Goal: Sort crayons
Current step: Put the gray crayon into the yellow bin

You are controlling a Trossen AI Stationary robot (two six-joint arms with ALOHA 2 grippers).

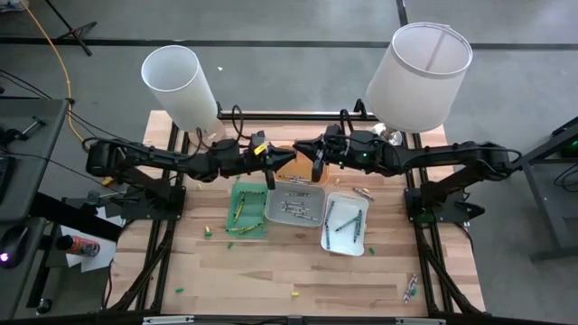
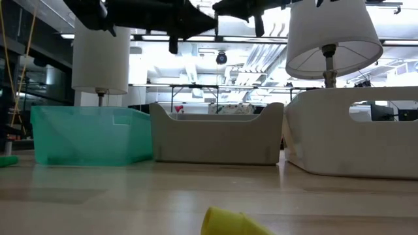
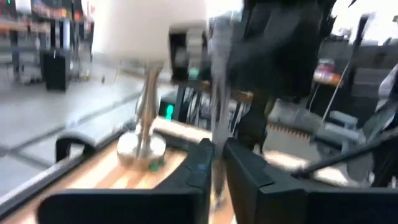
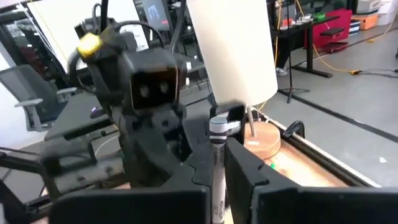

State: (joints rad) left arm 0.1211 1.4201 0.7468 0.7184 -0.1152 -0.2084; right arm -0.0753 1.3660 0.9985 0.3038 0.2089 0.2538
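My two grippers meet tip to tip above the table's far middle, behind the trays: the left gripper (image 1: 282,159) comes from the left and the right gripper (image 1: 303,152) from the right. A grey-white crayon (image 4: 217,149) stands upright between my right fingers. A blurred grey stick (image 3: 217,112), seemingly the same crayon, stands between my left fingers. More crayons lie in the green tray (image 1: 246,208), the grey tray (image 1: 293,203) and the white tray (image 1: 345,224). Several loose ones lie on the table, among them a yellow one (image 2: 232,222). My left gripper has the grey stick's lower part (image 3: 216,168) between its two fingers, which come level from the table's left. The stick stands upright, clear of the table. Blur hides the exact place of contact. My right gripper pinches the grey-white crayon's middle (image 4: 217,165) between its two fingers, which come level from the table's right and lie across it. The crayon stands upright, its silvery upper end (image 4: 217,127) above the fingers, clear of the table.
Two white lamps stand at the table's far corners, one on the left (image 1: 179,83) and one on the right (image 1: 417,74). Black frame rails run along the table's sides. Loose crayons lie near the front edge (image 1: 293,294) and at the front right (image 1: 411,287).
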